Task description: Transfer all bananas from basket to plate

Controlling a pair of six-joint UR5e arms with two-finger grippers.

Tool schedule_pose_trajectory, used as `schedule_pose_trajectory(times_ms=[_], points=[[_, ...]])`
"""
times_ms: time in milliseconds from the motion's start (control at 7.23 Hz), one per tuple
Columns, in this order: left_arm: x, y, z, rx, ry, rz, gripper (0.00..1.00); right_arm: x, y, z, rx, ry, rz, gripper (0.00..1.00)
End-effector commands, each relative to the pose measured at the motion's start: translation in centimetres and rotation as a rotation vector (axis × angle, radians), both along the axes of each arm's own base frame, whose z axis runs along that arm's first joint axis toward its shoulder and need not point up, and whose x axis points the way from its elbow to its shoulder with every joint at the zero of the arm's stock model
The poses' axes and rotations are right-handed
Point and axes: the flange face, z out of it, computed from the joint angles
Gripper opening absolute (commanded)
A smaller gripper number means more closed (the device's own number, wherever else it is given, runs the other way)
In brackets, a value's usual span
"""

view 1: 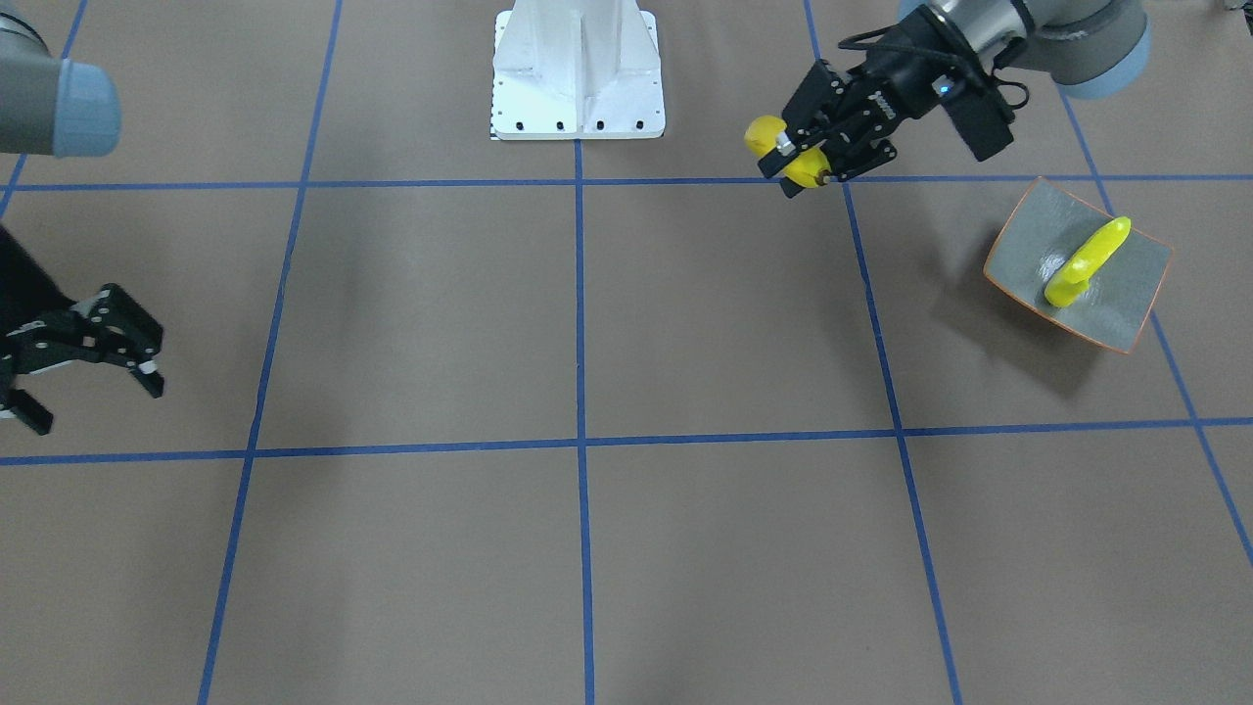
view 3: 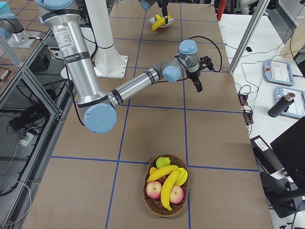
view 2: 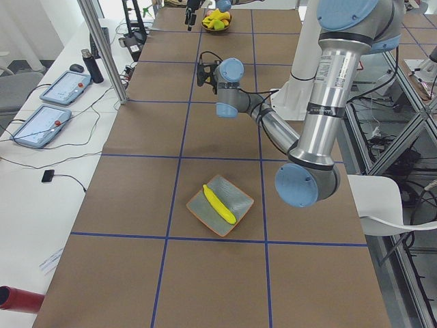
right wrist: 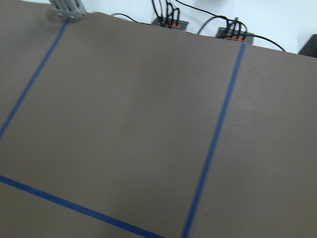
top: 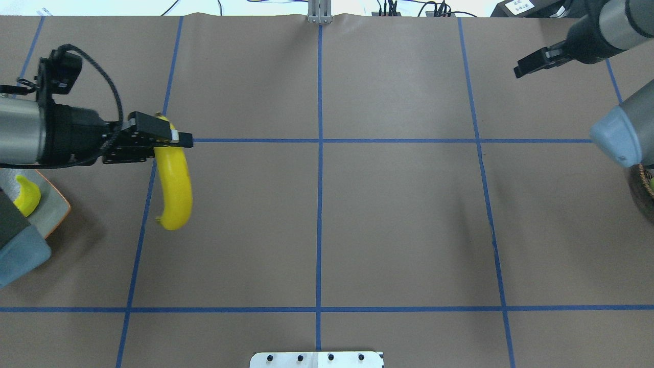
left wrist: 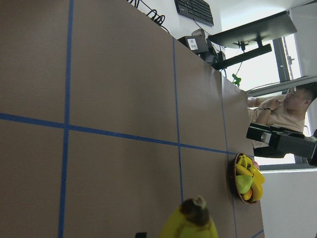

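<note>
My left gripper is shut on a yellow banana and holds it above the table, beside the plate. In the overhead view the banana hangs from the gripper to the right of the plate. The grey plate with the orange rim holds one banana. More bananas lie in the wicker basket at the table's other end. My right gripper is open and empty, in the air away from the basket.
The basket also holds red apples and a green fruit. The robot's white base stands at the middle of the table's edge. Blue tape lines cross the brown table. Tablets and cables lie on a side table.
</note>
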Motion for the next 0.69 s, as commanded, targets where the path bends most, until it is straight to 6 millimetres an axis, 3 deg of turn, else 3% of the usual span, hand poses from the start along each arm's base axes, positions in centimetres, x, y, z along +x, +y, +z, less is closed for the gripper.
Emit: schedule_pose_trajectory(times_ms=[0,277,554], points=[[-5.7,1.7,9.0,0.010,-0.169,0.007,0.00,7.4,0.9,7.7,0.026,0.141,-0.081,1.00],[-7.9,3.6,15.4,-0.049,-0.293,0.008,0.00,12.6,1.0,14.2,0.025,0.186,-0.147,1.00],[-9.9,4.3,20.3,-0.046,-0.479,-0.034,0.00,17.0,0.6,18.3,0.040,0.210,-0.189,1.00]])
